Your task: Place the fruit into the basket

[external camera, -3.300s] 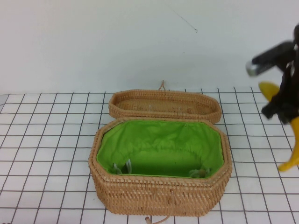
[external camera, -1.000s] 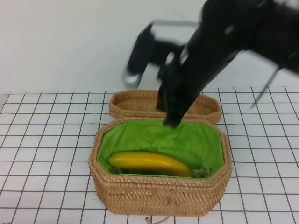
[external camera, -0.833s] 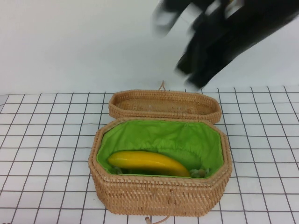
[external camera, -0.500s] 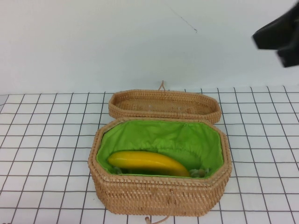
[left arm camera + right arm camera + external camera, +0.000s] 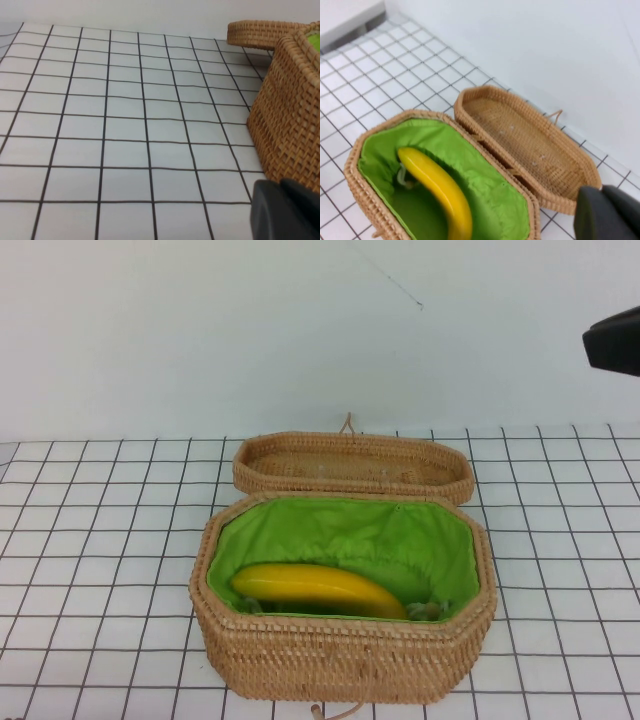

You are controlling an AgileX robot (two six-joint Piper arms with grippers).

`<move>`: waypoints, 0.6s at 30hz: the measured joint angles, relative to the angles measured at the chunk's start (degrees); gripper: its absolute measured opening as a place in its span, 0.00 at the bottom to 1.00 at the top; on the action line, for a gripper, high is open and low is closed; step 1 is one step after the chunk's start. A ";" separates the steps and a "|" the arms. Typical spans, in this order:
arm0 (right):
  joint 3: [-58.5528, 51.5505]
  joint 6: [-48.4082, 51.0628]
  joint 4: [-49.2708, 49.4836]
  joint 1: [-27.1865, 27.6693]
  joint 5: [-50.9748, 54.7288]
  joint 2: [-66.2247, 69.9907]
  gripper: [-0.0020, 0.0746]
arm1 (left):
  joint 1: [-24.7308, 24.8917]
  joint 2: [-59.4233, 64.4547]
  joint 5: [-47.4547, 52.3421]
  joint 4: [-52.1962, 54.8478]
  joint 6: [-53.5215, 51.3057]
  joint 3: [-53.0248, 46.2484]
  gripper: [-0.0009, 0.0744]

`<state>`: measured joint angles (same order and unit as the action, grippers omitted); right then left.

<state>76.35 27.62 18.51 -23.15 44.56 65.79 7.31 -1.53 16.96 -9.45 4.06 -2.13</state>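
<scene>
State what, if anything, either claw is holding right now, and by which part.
Nothing is held. The banana lies inside the basket. The right claw is raised at the far right; the left claw is held up beside the basket.

The right tool (image 5: 607, 212) shows only as a dark grey corner of its body, raised high above the gridded white desk (image 5: 375, 75). Well below and away from it, the basket (image 5: 367, 195) stands open, green lining showing, with the banana (image 5: 440, 192) lying inside along the lining. The empty woven lid (image 5: 525, 145) lies nearer the tool, touching the basket's rim.
</scene>
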 joint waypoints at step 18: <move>-13.92 -3.01 -12.70 4.10 -8.37 -21.85 0.03 | 0.00 0.00 0.00 0.00 0.00 0.00 0.01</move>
<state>62.43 24.61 5.81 -19.05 36.20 43.93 7.31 -1.53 16.96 -9.45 4.06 -2.13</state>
